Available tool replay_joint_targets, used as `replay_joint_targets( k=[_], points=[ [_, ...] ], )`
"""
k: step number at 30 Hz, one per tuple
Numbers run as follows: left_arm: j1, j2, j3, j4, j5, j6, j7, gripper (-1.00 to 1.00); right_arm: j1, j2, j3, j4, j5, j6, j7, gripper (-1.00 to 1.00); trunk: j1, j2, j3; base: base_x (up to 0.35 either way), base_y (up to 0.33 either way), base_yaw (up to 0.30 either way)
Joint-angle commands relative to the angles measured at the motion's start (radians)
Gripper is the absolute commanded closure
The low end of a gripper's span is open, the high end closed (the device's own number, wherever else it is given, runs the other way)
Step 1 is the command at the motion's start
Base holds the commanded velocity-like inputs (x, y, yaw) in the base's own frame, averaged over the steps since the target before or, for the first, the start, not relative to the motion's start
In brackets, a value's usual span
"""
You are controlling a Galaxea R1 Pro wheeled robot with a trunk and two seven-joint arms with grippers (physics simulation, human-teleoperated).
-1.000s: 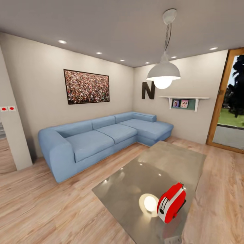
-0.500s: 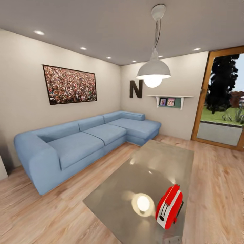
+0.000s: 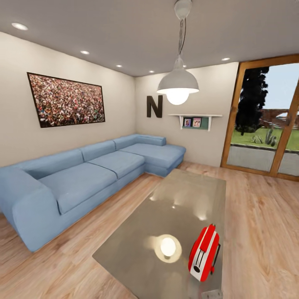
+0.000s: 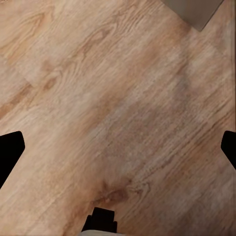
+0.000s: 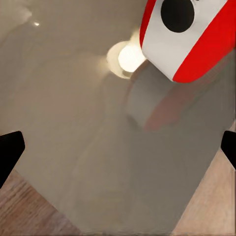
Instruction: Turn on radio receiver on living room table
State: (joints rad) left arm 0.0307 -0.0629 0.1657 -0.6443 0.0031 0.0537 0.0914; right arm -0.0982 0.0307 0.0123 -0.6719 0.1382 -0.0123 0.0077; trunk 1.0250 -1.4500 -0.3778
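The bright-red radio receiver point(image 3: 203, 253) with white trim stands on edge near the close right corner of the glossy grey table point(image 3: 182, 199) in the head view. In the right wrist view the radio point(image 5: 196, 34) shows its white face and round dark dial. My right gripper point(image 5: 118, 150) hangs open above the table top point(image 5: 73, 123), a short way from the radio, its black fingertips point(image 5: 10, 152) wide apart. My left gripper point(image 4: 118, 152) is open over the plank floor, with a corner of the table point(image 4: 194, 10) beyond it.
A blue L-shaped sofa point(image 3: 83, 174) runs along the left and far walls. A white pendant lamp point(image 3: 177, 83) hangs over the table. Glass doors point(image 3: 265, 120) with a wooden frame stand at the right. Light wood floor point(image 3: 261, 216) lies between table and doors.
The whole head view has shifted left, so the camera has turned right: more of the glass doors shows and the left wall edge has gone. The radio stays put on the table.
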Motion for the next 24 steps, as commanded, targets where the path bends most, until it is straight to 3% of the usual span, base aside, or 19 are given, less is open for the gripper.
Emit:
replay_joint_targets(
  k=[1, 20, 24],
  points=[
    [0.000, 0.000, 0.000, 0.000, 0.000, 0.000, 0.000, -1.00, 0.000, 0.000, 0.000, 0.000, 0.000, 0.000, 0.000, -1.00, 0.000, 0.000, -0.001, 0.002, 0.003, -0.206],
    [0.000, 0.001, 0.000, 0.000, 0.000, -0.003, 0.001, -1.00, 0.000, -0.001, 0.000, 0.000, 0.000, 0.000, 0.000, -1.00, 0.000, 0.000, -0.024, 0.000, 0.001, -0.200],
    [0.000, 0.002, 0.000, 0.000, 0.000, -0.003, 0.000, -1.00, 0.000, -0.002, 0.000, 0.000, 0.000, 0.000, 0.000, -1.00, 0.000, 0.000, -0.028, 0.045, 0.189, -0.195]
  ],
)
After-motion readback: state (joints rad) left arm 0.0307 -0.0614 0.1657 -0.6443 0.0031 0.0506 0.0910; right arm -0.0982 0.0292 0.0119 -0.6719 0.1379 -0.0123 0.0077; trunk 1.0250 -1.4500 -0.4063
